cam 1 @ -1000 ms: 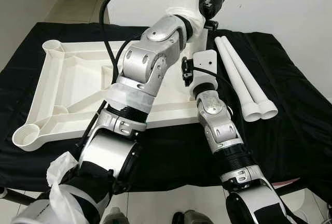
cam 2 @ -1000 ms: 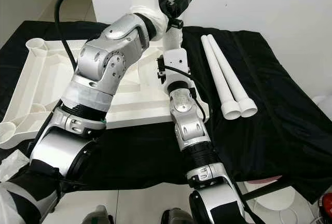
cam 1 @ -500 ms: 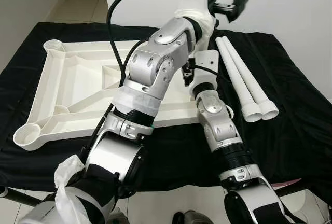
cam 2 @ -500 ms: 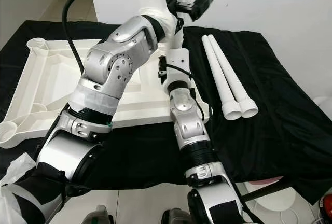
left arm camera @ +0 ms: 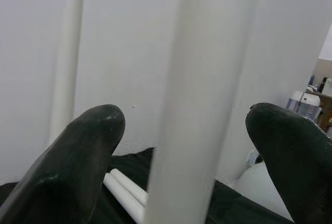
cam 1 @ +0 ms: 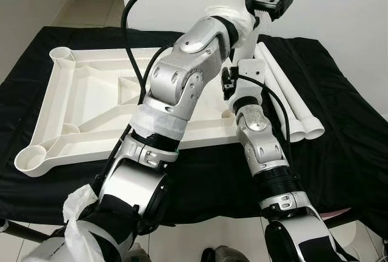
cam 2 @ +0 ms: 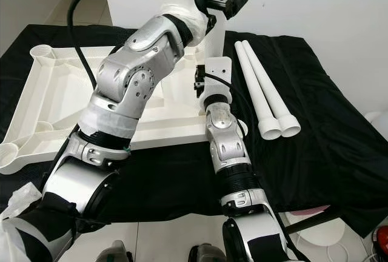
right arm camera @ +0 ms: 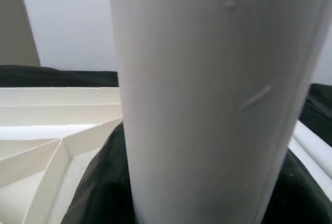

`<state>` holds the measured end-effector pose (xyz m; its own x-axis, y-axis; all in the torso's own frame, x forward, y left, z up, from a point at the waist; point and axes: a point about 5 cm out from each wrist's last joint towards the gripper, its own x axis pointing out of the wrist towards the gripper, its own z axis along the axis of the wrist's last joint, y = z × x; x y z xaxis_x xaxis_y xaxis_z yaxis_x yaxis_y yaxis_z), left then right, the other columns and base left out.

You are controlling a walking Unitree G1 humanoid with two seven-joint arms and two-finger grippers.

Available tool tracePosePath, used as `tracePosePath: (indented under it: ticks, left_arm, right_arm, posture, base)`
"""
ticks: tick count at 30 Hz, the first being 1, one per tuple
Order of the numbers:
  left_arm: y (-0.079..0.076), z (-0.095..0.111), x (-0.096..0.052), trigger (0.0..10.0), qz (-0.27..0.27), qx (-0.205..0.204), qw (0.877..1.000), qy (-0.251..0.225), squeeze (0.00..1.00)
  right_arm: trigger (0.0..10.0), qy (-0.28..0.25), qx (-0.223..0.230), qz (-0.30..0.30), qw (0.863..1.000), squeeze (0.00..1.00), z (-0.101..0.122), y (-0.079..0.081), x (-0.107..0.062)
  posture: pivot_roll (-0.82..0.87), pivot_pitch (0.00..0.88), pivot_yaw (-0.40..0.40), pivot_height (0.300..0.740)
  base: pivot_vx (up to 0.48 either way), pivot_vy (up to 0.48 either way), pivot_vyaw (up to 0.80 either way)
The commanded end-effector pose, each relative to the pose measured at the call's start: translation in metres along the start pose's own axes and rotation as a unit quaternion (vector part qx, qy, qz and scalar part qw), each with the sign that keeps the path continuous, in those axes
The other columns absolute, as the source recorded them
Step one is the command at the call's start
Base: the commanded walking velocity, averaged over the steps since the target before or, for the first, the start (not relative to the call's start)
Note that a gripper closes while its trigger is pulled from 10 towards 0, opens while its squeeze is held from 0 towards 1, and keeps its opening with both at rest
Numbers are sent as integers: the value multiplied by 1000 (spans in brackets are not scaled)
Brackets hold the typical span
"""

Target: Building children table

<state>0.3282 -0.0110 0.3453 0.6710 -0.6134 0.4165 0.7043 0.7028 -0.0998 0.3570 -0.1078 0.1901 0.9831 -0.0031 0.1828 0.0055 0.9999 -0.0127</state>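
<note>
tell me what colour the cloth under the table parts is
Black: the black cloth lies under the white plastic tabletop, clearest in the right eye view.

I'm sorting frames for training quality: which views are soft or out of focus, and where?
Left wrist view: the upright white leg and black fingers are close and soft. Right wrist view: the leg is blurred, though the tabletop ribs read clearly. Head views: evenly lit and sharp.

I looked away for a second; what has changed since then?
The left hand has risen along the upright leg, fingers now apart around it. The right hand, gripping the leg lower down, shifted slightly right. The tabletop and two spare legs stayed put.
</note>
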Motion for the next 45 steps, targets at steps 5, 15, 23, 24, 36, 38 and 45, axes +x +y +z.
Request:
tracePosePath:
  ticks: [5,15,23,24,36,38,45]
  left_arm:
    - [3,3,-11,10000,-50,-46,998,-20,0]
    - [26,-16,-32,10000,-6,-87,996,-9,0]
    - [42,-38,-48,10000,25,-68,997,21,0]
    - [45,-44,-53,10000,35,-58,997,30,0]
    - [61,-72,-83,10000,86,19,995,41,0]
    - [61,-73,-85,10000,84,21,996,37,0]
    - [57,-88,-97,10000,66,82,993,54,0]
  right_arm:
    - [10000,15,22,-42,999,0,-3,-20,3]
    - [10000,5,-1,-63,998,0,-6,-38,-5]
    - [10000,1,-13,-64,998,0,-12,-47,-15]
    - [10000,-3,-4,-45,999,0,-13,-48,-19]
    - [10000,-22,12,9,1000,0,-19,-53,-41]
    - [10000,-30,7,18,999,0,-19,-51,-43]
    - [10000,-40,6,36,999,0,-20,-46,-48]
  posture:
    - [54,0,-22,740]
    - [50,0,-28,740]
    - [42,0,-28,740]
    - [41,0,-29,740]
    - [36,0,-26,740]
    - [34,0,-25,740]
    - [36,0,-21,740]
  base:
    - [0,0,0]
    - [0,0,0]
    - [0,0,0]
    - [0,0,0]
    - [0,0,0]
    - [0,0,0]
    - [0,0,0]
